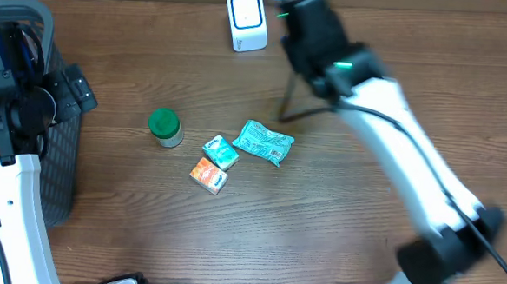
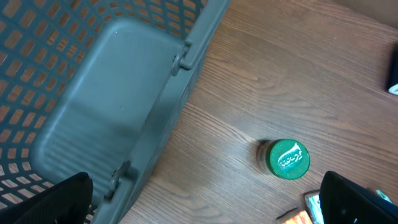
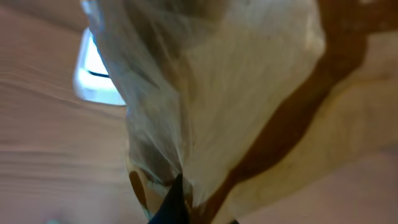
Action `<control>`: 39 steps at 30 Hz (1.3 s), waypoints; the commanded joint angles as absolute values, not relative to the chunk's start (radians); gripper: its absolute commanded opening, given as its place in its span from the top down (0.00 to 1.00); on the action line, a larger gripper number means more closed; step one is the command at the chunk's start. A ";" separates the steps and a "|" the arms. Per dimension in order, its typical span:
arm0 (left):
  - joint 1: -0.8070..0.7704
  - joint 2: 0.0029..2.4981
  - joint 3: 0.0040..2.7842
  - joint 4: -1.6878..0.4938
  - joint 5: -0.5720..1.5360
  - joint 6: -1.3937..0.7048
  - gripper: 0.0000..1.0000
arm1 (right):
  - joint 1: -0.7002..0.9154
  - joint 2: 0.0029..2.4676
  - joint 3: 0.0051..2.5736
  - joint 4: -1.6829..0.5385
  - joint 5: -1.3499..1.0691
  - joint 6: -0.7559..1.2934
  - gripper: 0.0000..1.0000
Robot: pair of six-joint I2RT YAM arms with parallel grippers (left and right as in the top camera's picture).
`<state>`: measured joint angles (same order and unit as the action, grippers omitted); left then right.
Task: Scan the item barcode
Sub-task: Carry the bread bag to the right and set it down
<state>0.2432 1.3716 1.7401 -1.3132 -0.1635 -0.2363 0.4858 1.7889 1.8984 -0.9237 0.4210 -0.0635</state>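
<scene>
A translucent bag (image 3: 211, 93) sits clenched in the right pincer (image 3: 183, 208) above the wooden table (image 1: 318, 232); left pincer (image 2: 205, 208) gapes.

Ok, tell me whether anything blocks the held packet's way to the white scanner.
Nothing visible does. The right gripper holds the crinkled translucent plastic packet right beside the white box-shaped scanner; the teal foil pouch lies well clear on the wooden table.

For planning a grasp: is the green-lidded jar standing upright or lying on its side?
Upright. The green-lidded jar shows its round lid facing up in both the overhead and left wrist views.
</scene>
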 commanded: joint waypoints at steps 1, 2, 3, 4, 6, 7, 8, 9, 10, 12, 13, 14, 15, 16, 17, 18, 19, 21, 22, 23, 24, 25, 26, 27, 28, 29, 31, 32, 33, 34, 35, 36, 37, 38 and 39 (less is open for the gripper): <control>0.248 1.361 1.752 -1.312 -0.160 -0.247 0.00 | 0.355 1.711 1.910 -1.032 0.054 0.199 0.96; 0.248 1.361 1.752 -1.312 -0.160 -0.247 0.01 | 0.313 1.700 1.910 -1.072 -0.013 0.199 0.96; 0.248 1.361 1.752 -1.312 -0.160 -0.247 0.00 | 0.268 1.694 1.910 -1.112 -0.068 0.199 0.96; 0.248 1.361 1.752 -1.312 -0.160 -0.247 0.00 | 0.221 1.694 1.909 -1.151 -0.111 0.199 0.96; 0.248 1.361 1.752 -1.312 -0.160 -0.247 0.00 | 0.134 1.701 1.899 -1.204 -0.173 0.199 0.96; 0.248 1.361 1.752 -1.312 -0.160 -0.247 0.00 | 0.086 1.706 1.883 -1.215 -0.203 0.208 0.96; 0.248 1.361 1.752 -1.312 -0.160 -0.247 0.00 | 0.045 1.709 1.863 -1.216 -0.233 0.215 0.96; 0.248 1.361 1.752 -1.312 -0.160 -0.247 0.01 | 0.002 1.713 1.838 -1.209 -0.267 0.218 0.96; 0.248 1.361 1.752 -1.312 -0.160 -0.247 0.00 | -0.035 1.717 1.811 -1.196 -0.294 0.224 0.96; 0.248 1.361 1.752 -1.312 -0.160 -0.247 0.00 | -0.113 1.721 1.733 -1.157 -0.305 0.304 0.96; 0.248 1.361 1.752 -1.312 -0.160 -0.247 0.01 | -0.149 1.722 1.689 -1.136 -0.305 0.355 0.96; 0.248 1.361 1.752 -1.312 -0.160 -0.247 0.01 | -0.177 1.724 1.653 -1.122 -0.305 0.390 0.96; 0.248 1.361 1.752 -1.312 -0.160 -0.247 0.00 | -0.210 1.725 1.609 -1.105 -0.305 0.429 0.96; 0.248 1.361 1.752 -1.312 -0.160 -0.247 0.00 | -0.234 1.726 1.573 -1.090 -0.306 0.456 0.96; 0.248 1.361 1.752 -1.312 -0.160 -0.247 0.00 | -0.262 1.726 1.529 -1.068 -0.306 0.484 0.96; 0.248 1.361 1.752 -1.312 -0.160 -0.247 0.01 | -0.287 1.726 1.485 -1.042 -0.306 0.505 0.96; 0.248 1.361 1.752 -1.312 -0.160 -0.247 0.00 | -0.310 1.726 1.444 -1.011 -0.308 0.516 0.96; 0.248 1.361 1.752 -1.312 -0.160 -0.247 0.00 | -0.345 1.726 1.374 -0.952 -0.309 0.542 0.96; 0.248 1.361 1.752 -1.312 -0.160 -0.247 0.00 | -0.359 1.726 1.345 -0.927 -0.308 0.553 0.96; 0.248 1.361 1.752 -1.312 -0.160 -0.247 0.00 | -0.373 1.726 1.313 -0.897 -0.308 0.564 0.96; 0.248 1.361 1.752 -1.312 -0.160 -0.247 0.00 | -0.389 1.726 1.277 -0.860 -0.308 0.580 0.96; 0.248 1.361 1.752 -1.312 -0.160 -0.247 0.01 | -0.401 1.726 1.251 -0.830 -0.308 0.592 0.96; 0.248 1.361 1.752 -1.312 -0.160 -0.247 0.00 | -0.410 1.726 1.230 -0.804 -0.306 0.604 0.96; 0.248 1.361 1.752 -1.312 -0.160 -0.247 0.00 | -0.419 1.726 1.207 -0.772 -0.306 0.615 0.96; 0.248 1.361 1.752 -1.312 -0.160 -0.247 0.00 | -0.427 1.726 1.187 -0.747 -0.305 0.628 0.96; 0.248 1.361 1.752 -1.312 -0.160 -0.247 0.00 | -0.434 1.726 1.171 -0.723 -0.305 0.634 0.96; 0.248 1.361 1.752 -1.312 -0.160 -0.247 0.00 | -0.441 1.726 1.148 -0.687 -0.295 0.645 0.96; 0.248 1.361 1.752 -1.312 -0.160 -0.247 0.00 | -0.445 1.726 1.142 -0.677 -0.277 0.657 0.96; 0.248 1.361 1.752 -1.312 -0.160 -0.247 0.00 | -0.446 1.726 1.136 -0.665 -0.258 0.662 0.96; 0.248 1.361 1.752 -1.312 -0.160 -0.247 0.00 | -0.447 1.726 1.135 -0.659 -0.245 0.662 0.92; 0.248 1.361 1.752 -1.312 -0.160 -0.247 0.00 | -0.447 1.726 1.135 -0.656 -0.233 0.662 0.82; 0.248 1.361 1.752 -1.312 -0.160 -0.247 0.00 | -0.447 1.726 1.135 -0.656 -0.230 0.653 0.60; 0.248 1.361 1.752 -1.312 -0.160 -0.247 0.00 | -0.447 1.726 1.135 -0.663 -0.239 0.628 0.39; 0.248 1.362 1.752 -1.312 -0.160 -0.247 0.01 | -0.447 1.725 1.140 -0.680 -0.262 0.592 0.29; 0.248 1.362 1.751 -1.312 -0.160 -0.247 0.00 | -0.447 1.725 1.146 -0.698 -0.273 0.572 0.25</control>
<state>0.2432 1.3716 1.7401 -1.3132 -0.1635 -0.2363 -0.4446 1.7348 1.1385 -0.6811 -0.2588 0.6258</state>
